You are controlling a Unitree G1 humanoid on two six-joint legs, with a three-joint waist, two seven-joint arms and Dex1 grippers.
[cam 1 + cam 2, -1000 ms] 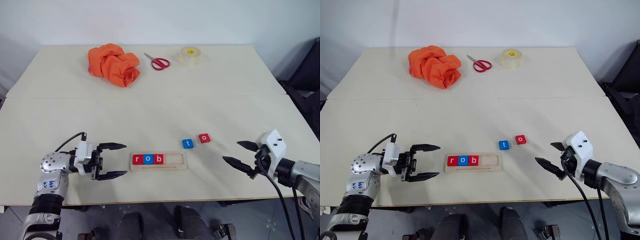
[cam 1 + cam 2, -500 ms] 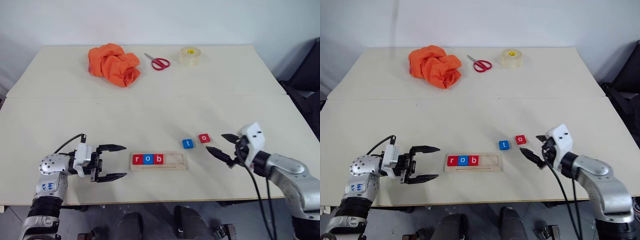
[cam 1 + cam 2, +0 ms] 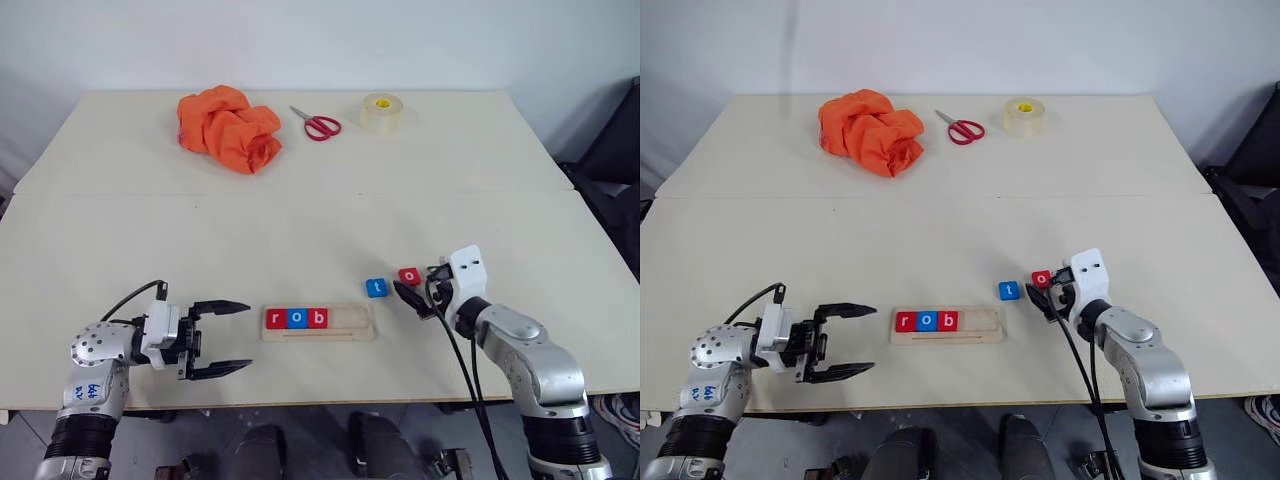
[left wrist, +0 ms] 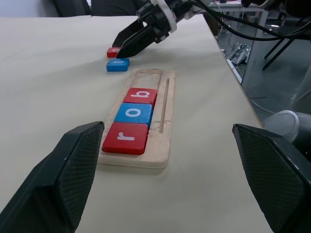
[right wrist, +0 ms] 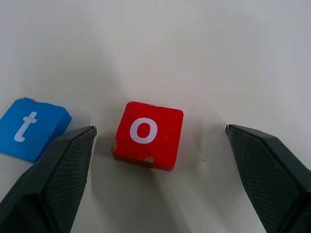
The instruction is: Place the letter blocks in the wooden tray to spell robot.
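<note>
Swinging in from the table's right edge, the right gripper (image 5: 155,145) now brackets the red o block (image 5: 148,133) — jaws wide, not touching. Left gripper (image 3: 222,340) gapes beside the wooden tray (image 3: 345,325), holding r, o, b.

A plain white wall (image 3: 320,40) stands behind the pale beige bench (image 3: 300,190), which has a seam across its middle. At the right edge stands something dark, perhaps a chair (image 3: 610,160). Below the front edge, grey floor (image 3: 320,440) shows.
</note>
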